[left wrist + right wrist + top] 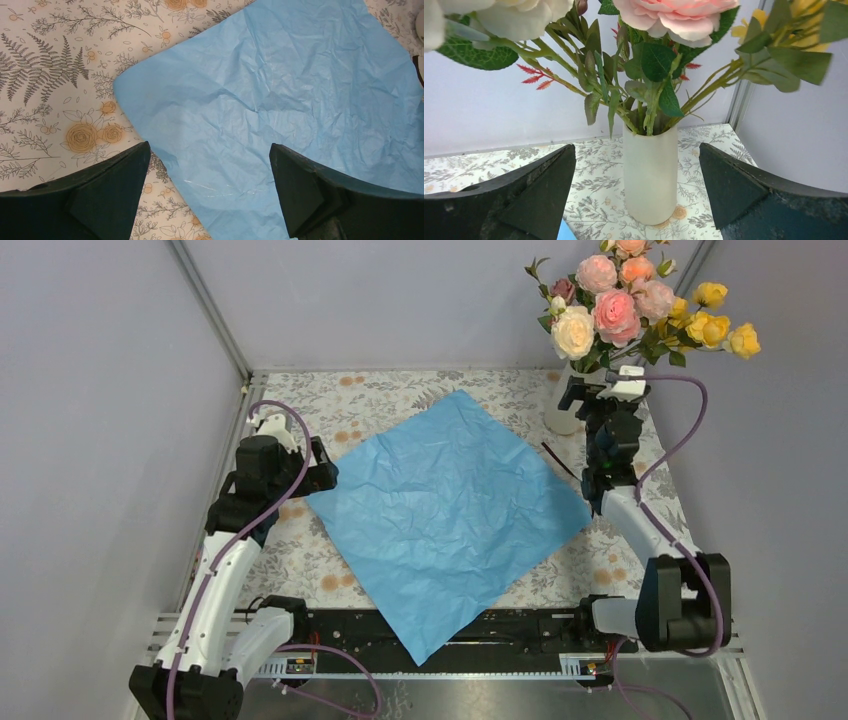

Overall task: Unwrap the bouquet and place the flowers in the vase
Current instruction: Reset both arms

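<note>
Left gripper (pixel 209 146): jaws spread wide and holding nothing. It hangs over the left edge of the blue paper (pixel 450 505).
Blue paper: unfolded and lying flat on the floral tablecloth (pixel 380 390), mid-table. Its near corner laps over the black rail by the arm bases.
Ribbon (pixel 558 460): a thin dark strip at the paper's right edge, probably the tie. It is too small to be sure.
Vase (pixel 650 175): upright at the far right of the table, with the stems down its mouth.
Flowers (pixel 620 310): in the vase, with cream and pink heads on the left and yellow ones leaning out to the right.
Right gripper (pixel 636 146): jaws open and empty. It sits just on the near side of the vase, not touching it.
Task, my read: flowers in the vase, but the paper and dark strip still lie on the table.
Risk, right: the vase is slim and looks top-heavy. A finger or cable catching a leaf or stem on the way out could tip it or drag a stem free.
Risk, left: a low sweep by the open fingers could snag the paper and drag it toward the vase.
Top view only: shows the whole sheet, its overhanging corner and both arms, but the right gripper hides much of the vase.
Left wrist only: shows the paper's creases and left corner up close, but no flowers.
Right wrist only: shows the vase from base to mouth and the gap to each finger. The blooms are cropped at the top.
</note>
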Controlling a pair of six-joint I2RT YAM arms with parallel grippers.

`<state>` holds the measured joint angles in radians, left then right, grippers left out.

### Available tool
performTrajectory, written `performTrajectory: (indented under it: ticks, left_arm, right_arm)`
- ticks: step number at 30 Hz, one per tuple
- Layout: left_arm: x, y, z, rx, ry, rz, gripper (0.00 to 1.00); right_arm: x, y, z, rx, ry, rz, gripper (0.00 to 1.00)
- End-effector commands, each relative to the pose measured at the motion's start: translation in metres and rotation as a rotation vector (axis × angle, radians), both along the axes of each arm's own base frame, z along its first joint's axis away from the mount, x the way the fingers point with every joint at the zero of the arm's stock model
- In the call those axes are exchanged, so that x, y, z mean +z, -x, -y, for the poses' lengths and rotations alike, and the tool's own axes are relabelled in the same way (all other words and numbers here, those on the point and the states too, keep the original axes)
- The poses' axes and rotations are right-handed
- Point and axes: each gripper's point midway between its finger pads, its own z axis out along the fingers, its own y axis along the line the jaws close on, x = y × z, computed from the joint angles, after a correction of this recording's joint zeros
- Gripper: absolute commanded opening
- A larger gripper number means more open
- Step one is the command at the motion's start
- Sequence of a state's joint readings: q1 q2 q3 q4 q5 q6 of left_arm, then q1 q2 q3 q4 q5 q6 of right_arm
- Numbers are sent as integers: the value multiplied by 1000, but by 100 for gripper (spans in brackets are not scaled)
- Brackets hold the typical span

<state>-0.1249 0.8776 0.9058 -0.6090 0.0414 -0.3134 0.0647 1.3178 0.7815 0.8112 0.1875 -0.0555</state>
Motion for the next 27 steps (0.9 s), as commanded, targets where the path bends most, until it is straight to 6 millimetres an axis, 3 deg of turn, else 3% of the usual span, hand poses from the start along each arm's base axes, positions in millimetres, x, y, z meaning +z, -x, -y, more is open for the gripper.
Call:
performTrajectory:
  ticks: [1,10,17,23,27]
  left_arm:
    - [13,-5,-5,19,-8,68,99]
    - [15,-5,-18,90,-38,84,99]
    - [28,-3,-38,213,-54,130,99]
    - [49,4,-44,240,-49,235,99]
    - [60,11,-49,267,-47,290,99]
  right_arm:
    - [2,27,2,-12,-74,10,100]
    - [-40,79,-15,78,-186,-164,100]
    - [-51,125,-19,72,-281,-376,100]
    - [-26,168,-19,88,-276,-388,100]
    - [-8,185,-19,110,-257,-327,100]
